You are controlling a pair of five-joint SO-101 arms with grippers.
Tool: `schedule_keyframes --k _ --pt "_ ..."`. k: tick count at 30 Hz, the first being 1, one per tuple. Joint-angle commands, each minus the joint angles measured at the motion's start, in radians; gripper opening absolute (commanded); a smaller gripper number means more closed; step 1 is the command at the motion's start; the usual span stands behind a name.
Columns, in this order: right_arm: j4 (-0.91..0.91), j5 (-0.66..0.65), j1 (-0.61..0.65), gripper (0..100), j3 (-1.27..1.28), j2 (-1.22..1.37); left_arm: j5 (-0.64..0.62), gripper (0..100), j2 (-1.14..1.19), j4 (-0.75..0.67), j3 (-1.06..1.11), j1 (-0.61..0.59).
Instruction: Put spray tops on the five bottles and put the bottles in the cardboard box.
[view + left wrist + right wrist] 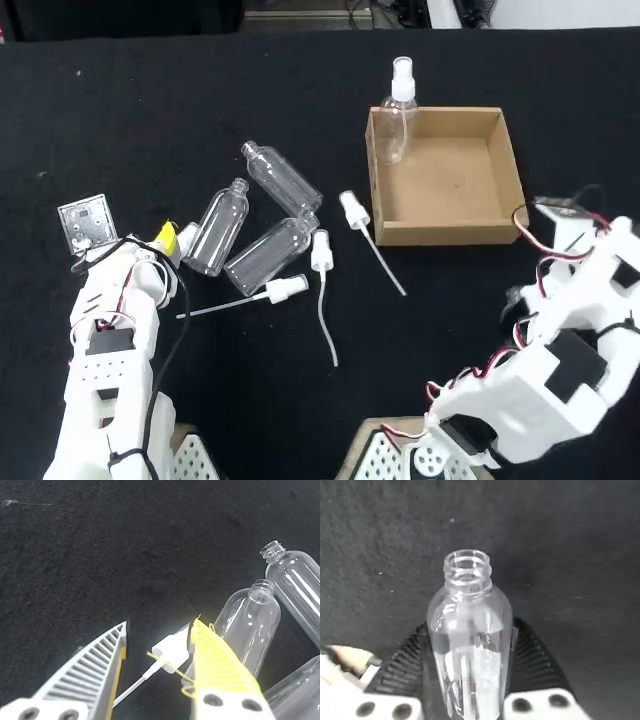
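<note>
Three clear bottles without tops lie left of centre: one [218, 227], one [280, 177] and one [268, 256]. Three spray tops with long tubes lie near them: one [285, 290], one [321, 252] and one [354, 212]. A capped bottle [397, 115] leans in the far left corner of the cardboard box [505, 160]. My left gripper [160, 625] is open just left of the bottles, with a white spray top [172, 650] lying against its yellow finger [215, 675]. My right gripper [471, 645] is shut on an uncapped clear bottle [468, 595] over the black cloth.
A small grey square plate [84, 221] is mounted on the left arm's wrist. The right arm [560, 370], with red and black wires, sits at the near right, close to the box's front right corner. Black cloth covers the table.
</note>
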State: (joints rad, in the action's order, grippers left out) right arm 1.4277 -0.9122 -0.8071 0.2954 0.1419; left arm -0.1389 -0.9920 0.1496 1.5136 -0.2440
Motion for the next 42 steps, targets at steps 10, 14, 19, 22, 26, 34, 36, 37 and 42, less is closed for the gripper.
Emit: schedule_keyframes --k 10,14,19,22,26,34,36,37,42 --pt "-0.413 0.005 -0.012 1.6 -0.073 -0.001 -0.008 20 -0.012 -0.014 -0.01 -0.008" --pt "-0.344 0.005 -0.017 14.4 -0.147 0.077 -0.008 20 -0.012 -0.014 -0.01 -0.005" --pt "-0.129 0.008 -0.005 25.3 -0.288 0.136 -0.008 20 -0.012 -0.014 -0.01 -0.004" --pt "-0.052 0.009 0.014 25.3 -0.383 0.18 -0.008 20 -0.012 -0.014 -0.01 -0.007" --pt "-0.037 0.057 0.021 25.7 -0.507 0.269 -0.008 20 -0.012 -0.014 -0.01 -0.007" --pt "0.186 0.072 0.074 25.5 -0.832 0.481 -0.008 20 -0.012 -0.014 -0.01 -0.007" --pt "0.244 0.074 0.075 25.5 -0.921 0.532 -0.008 20 -0.012 -0.014 -0.01 -0.008" --pt "0.262 0.074 0.074 25.5 -0.963 0.556 -0.008 20 -0.012 -0.014 -0.01 -0.008" --pt "0.321 0.074 0.037 25.5 -1.093 0.676 -0.008 20 -0.012 -0.014 -0.01 -0.01"
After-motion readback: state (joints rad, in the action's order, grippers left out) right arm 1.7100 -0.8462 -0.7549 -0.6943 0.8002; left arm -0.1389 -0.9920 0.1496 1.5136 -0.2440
